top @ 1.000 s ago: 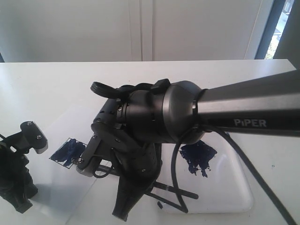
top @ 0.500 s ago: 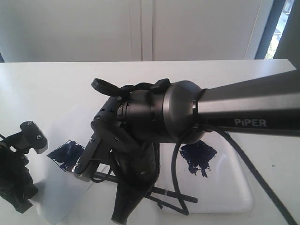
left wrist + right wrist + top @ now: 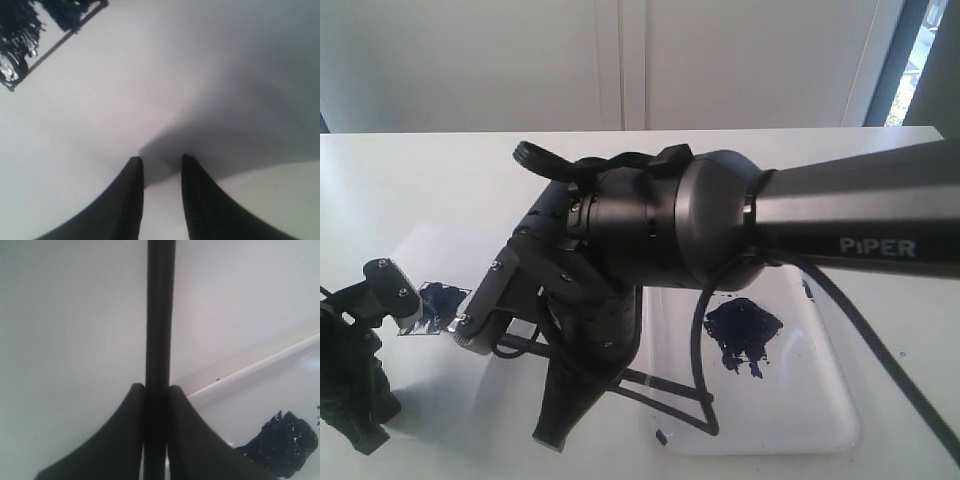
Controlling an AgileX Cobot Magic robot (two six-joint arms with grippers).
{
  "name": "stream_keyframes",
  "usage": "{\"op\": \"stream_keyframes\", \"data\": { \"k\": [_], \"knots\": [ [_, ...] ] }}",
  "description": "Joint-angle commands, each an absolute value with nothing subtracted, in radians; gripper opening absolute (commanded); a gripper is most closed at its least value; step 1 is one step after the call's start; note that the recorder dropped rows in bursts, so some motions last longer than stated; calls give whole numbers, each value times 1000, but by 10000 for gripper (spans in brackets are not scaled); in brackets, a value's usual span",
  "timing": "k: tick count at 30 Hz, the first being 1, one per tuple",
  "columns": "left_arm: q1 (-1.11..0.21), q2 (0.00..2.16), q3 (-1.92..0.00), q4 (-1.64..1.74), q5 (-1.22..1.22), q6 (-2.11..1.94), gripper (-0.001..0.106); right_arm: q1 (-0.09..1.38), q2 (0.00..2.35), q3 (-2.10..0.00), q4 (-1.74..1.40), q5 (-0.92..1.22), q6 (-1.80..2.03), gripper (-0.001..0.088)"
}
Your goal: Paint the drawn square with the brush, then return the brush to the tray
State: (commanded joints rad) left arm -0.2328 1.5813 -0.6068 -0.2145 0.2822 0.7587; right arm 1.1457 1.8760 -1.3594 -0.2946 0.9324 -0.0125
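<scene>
In the right wrist view the right gripper [image 3: 156, 387] is closed on the brush [image 3: 161, 315]. Its two dark fingers press against either side of the black handle. The handle runs straight out from between the tips over the white surface, and its bristles lie outside the frame. Off to one finger's side are the raised rim of the tray [image 3: 260, 365] and, inside it, part of the dark blue paint blot [image 3: 285, 445]. The handle touches neither. In the left wrist view the left gripper [image 3: 160, 160] has its jaws a little apart and holds nothing. It casts a grey shadow on the white sheet [image 3: 200, 75] beneath it. The drawn square [image 3: 25, 30] sits well away from those fingertips at the frame's corner, its thin black outline enclosing dark blue smears. In the exterior view the right arm [image 3: 860, 225] reaches across the middle, and its gripper points down at the table [image 3: 440, 180] left of the tray, between the tray and the square. The arm's bulk hides the grip itself. Thin dark lines cross the tray's near left part below the arm, and I cannot tell handle from cable or shadow there. The square shows as a blue patch beside the left arm, partly hidden by it. The blot lies in the tray's far half, under the right arm.
</scene>
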Motion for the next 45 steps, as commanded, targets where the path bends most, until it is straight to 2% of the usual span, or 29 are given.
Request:
{"op": "stream_keyframes", "data": {
  "k": [33,45],
  "knots": [
    [-233,1581,-607,-219,280,759,331,1148,1963,-1391,-223,890,-90,0],
    [-233,1581,-607,-219,282,757,331,1148,1999,-1454,-223,949,-97,0]
  ]
}}
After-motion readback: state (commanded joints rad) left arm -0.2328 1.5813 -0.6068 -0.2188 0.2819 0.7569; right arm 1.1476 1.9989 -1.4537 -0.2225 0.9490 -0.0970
